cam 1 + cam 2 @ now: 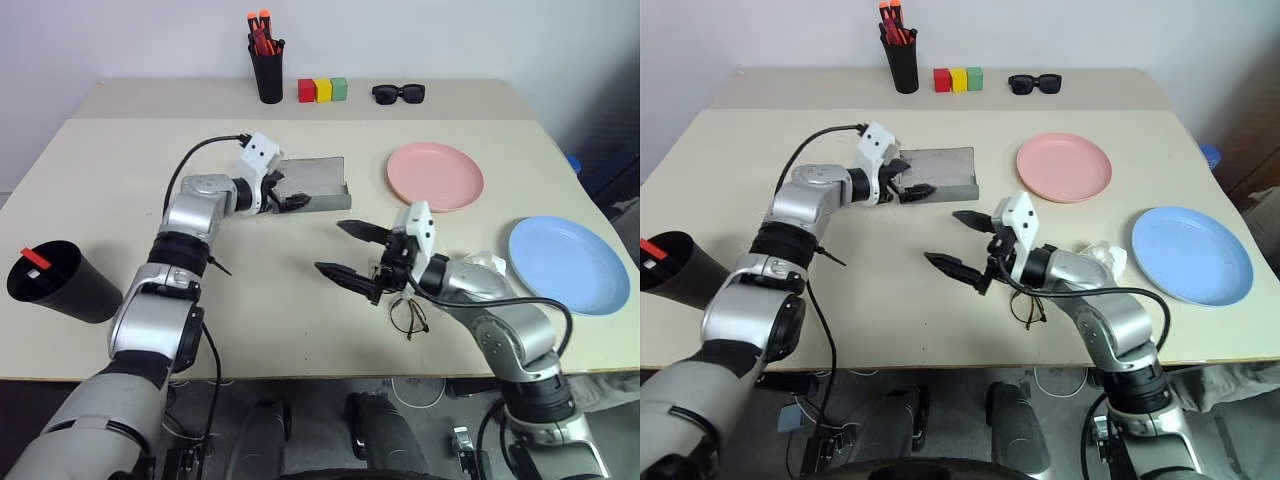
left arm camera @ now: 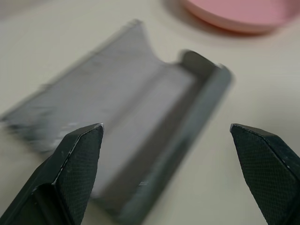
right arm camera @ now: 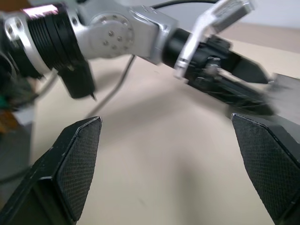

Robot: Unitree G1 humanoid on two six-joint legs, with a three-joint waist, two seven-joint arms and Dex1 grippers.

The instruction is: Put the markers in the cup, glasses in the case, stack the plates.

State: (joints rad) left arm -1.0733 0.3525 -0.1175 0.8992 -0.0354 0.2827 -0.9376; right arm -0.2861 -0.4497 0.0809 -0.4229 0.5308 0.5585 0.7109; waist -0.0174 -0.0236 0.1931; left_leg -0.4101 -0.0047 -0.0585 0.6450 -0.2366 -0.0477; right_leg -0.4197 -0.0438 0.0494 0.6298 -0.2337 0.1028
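The grey case (image 1: 318, 182) lies open on the table's middle, and my left gripper (image 1: 293, 200) hangs open just over its near edge, its fingers (image 2: 79, 154) wide apart with nothing between them. My right gripper (image 1: 347, 251) is open and empty above the table, in front of the case and pointing towards the left arm. The wire-framed glasses (image 1: 408, 316) lie on the table under my right wrist. At the near left edge stands the black cup (image 1: 62, 282), with a red-ended marker (image 1: 35, 259) inside. The pink plate (image 1: 435, 176) and the blue plate (image 1: 567, 264) lie apart on the right.
At the back stand a narrow black pen holder (image 1: 266, 70) with orange-capped markers, three coloured blocks (image 1: 322, 90) and black sunglasses (image 1: 398, 94). A crumpled white thing (image 1: 1105, 257) lies beside my right forearm. Bare tabletop stretches between the cup and the case.
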